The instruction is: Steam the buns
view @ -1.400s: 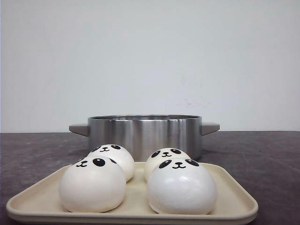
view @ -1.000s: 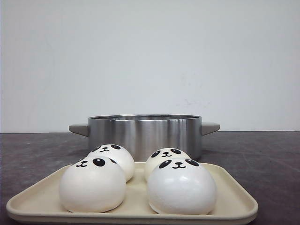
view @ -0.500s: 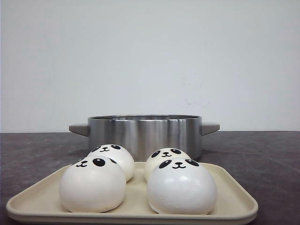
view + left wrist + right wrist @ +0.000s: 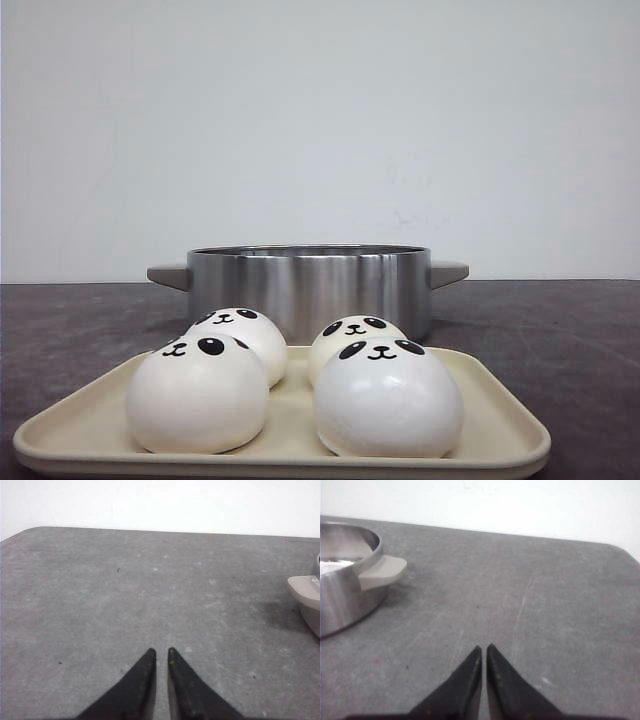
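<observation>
Several white panda-faced buns sit on a cream tray (image 4: pixel 490 440) at the front: front left bun (image 4: pixel 197 395), front right bun (image 4: pixel 388 398), back left bun (image 4: pixel 242 337), back right bun (image 4: pixel 350 335). Behind the tray stands a steel pot (image 4: pixel 308 285) with grey handles. My left gripper (image 4: pixel 161 652) is shut and empty over bare table left of the pot, whose handle (image 4: pixel 306 590) shows at the view's edge. My right gripper (image 4: pixel 484 648) is shut and empty over bare table right of the pot (image 4: pixel 342 587). Neither gripper shows in the front view.
The dark grey table (image 4: pixel 560 330) stretches to both sides of the pot. A white wall stands behind. The table's rounded corners show in the left wrist view (image 4: pixel 30 532) and in the right wrist view (image 4: pixel 620 550).
</observation>
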`<state>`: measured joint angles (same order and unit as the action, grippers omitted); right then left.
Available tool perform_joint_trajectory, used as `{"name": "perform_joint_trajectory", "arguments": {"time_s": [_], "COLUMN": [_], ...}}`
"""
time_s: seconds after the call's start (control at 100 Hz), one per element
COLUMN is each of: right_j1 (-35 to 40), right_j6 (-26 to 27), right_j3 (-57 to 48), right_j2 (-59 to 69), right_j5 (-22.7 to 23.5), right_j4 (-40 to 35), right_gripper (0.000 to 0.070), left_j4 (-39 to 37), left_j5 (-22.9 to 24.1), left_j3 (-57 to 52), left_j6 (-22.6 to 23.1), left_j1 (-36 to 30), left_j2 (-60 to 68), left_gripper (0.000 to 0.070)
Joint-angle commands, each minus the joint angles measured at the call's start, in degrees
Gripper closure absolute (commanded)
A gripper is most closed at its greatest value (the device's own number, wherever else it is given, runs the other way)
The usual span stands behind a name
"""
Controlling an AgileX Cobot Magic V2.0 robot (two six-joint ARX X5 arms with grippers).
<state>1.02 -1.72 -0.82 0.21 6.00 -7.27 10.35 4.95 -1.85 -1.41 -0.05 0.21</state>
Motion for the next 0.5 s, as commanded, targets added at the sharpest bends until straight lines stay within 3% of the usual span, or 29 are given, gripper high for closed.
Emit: {"name": "perform_joint_trajectory", "arguments": {"time_s": [0.0,0.09,0.15,0.34,0.41,0.49], "right_j1": [0.02,0.02,0.02,0.04,0.02,0.02], "right_j6": [-0.15,0.22,3.37,20.39,29.64,35.36], "right_j3": [0.15,0.15,0.15,-0.04,-1.01,-3.5], "right_j2": [0.0,0.0,0.0,0.0,0.0,0.02], "right_j5": [0.09,0.15,0.72,1.75,3.19,6.25], "right_j4": [1.9,4.52,7.19,16.5,17.55,16.63], "right_gripper": [0.069,0.069,0.069,0.0694,0.0694,0.0695], "left_j4": [0.31,0.31,0.33,0.28,-0.37,-2.97], "left_j5": [-0.13,-0.44,-1.81,-6.8,-9.07,-13.92], "left_j3": [1.05,1.05,0.94,-0.46,-1.46,-2.99], "left_j6": [0.55,-0.5,-6.12,-22.84,-26.56,-27.85], "left_j1": [0.04,0.04,0.04,0.04,0.04,0.04], "left_j2": [-0.02,-0.02,-0.02,-0.02,-0.02,-0.02], "left_gripper": [0.07,0.07,0.07,0.07,0.07,0.0697]}}
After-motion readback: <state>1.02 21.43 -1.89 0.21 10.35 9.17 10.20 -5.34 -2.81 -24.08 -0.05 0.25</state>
